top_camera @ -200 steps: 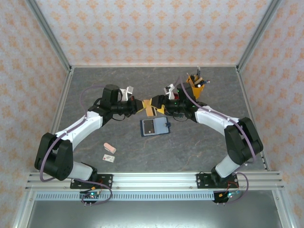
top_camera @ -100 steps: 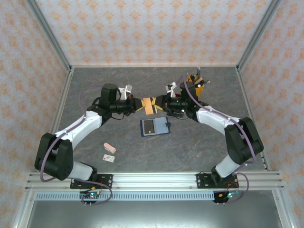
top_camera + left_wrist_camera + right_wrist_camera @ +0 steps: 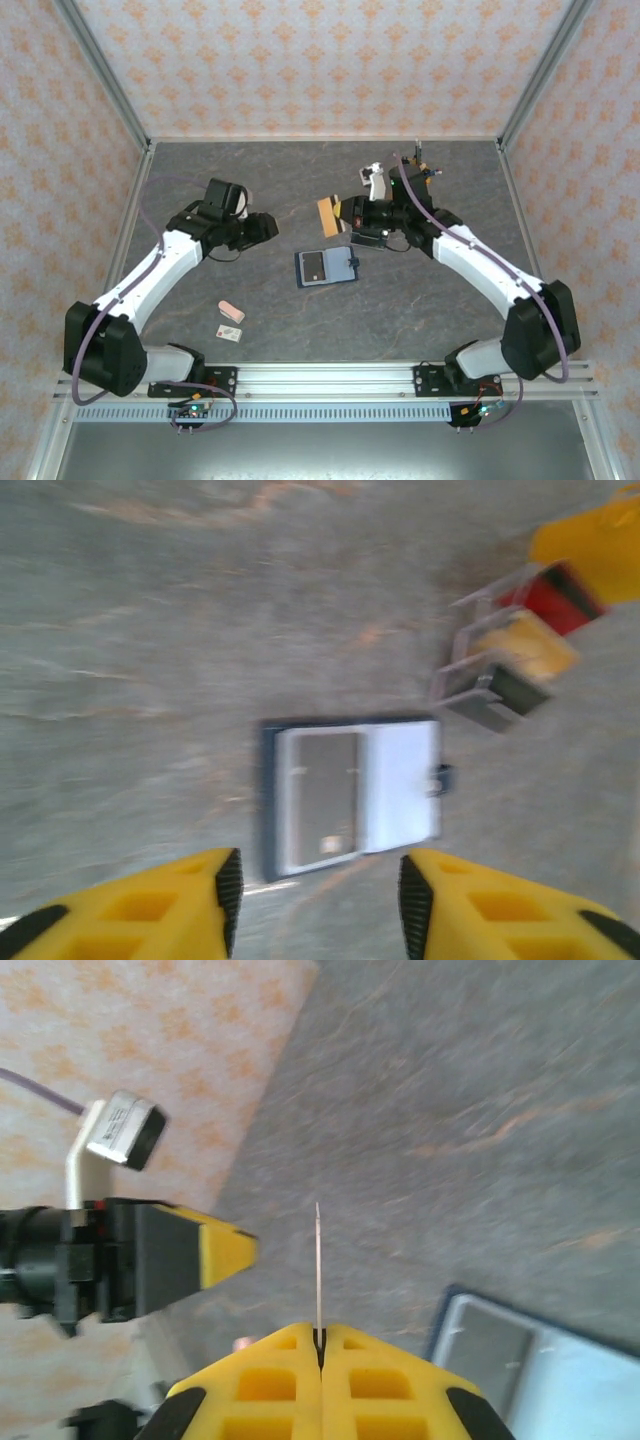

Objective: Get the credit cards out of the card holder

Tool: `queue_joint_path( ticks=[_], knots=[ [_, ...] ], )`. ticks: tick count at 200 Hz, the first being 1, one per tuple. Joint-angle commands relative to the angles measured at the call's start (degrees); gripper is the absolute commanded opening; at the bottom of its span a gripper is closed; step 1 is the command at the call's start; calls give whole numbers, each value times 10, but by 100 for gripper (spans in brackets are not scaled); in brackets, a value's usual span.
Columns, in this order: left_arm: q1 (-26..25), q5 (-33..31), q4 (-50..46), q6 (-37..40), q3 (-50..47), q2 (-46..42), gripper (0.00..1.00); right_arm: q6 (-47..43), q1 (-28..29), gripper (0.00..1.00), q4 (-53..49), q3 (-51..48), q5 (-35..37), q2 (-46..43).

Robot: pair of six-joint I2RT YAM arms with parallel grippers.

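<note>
**Tan-orange card pinched in the right jaws, card holder open on the worktop**

At the left of the overhead view a pink block (image 3: 231,311) lies on the grey worktop (image 3: 420,310), with a small white card (image 3: 230,333) just nearer the arm bases. Both are well apart from the card holder.

The left arm (image 3: 165,258) reaches in above them, its jaws pointing toward the middle. In its wrist view the yellow fingers (image 3: 150,910) are spread with a clear gap, holding nothing. The card holder shows on the worktop beyond that gap.

The card holder (image 3: 327,267) is near the middle of the worktop, lying flat and opened out. It has a dark navy border, a greyish pocket panel on its left half and a paler panel on its right. Whether any cards sit in its pockets cannot be told through the blur.

Just beyond it, raised off the worktop, is the tan-orange card (image 3: 327,214). The right arm (image 3: 480,265) holds it, its jaws pressed together on the card's end. In the right wrist view the card appears edge-on as a thin line (image 3: 318,1260) rising from between the closed yellow fingers (image 3: 270,1380).

Farther right stands a clear tray (image 3: 470,668) with a red part
</note>
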Motion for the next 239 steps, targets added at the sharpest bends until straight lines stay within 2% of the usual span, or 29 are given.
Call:
queue_joint_path(
  ticks=[1, 41, 67, 106, 132, 193, 239],
  knots=[
    [9, -149, -119, 34, 14, -30, 61, -175, -1, 0, -117, 47, 137, -26],
    [16, -209, -137, 67, 4, -67, 90, -342, -2, 0, -152, 90, 268, -15],
    [19, -216, -138, 78, -6, -82, 100, -402, -41, 0, -206, 156, 260, 39],
    [24, -217, -143, 90, -10, -87, 100, -522, -97, 0, -243, 204, 177, 106],
    [25, -207, -138, 93, -14, -83, 100, -650, -118, 0, -293, 227, 80, 142],
    [25, -165, -127, 89, -12, -73, 100, -772, -120, 0, -363, 286, 104, 236],
    [25, -153, -127, 85, 4, -59, 100, -803, -120, 0, -380, 317, 89, 279]
  ],
)
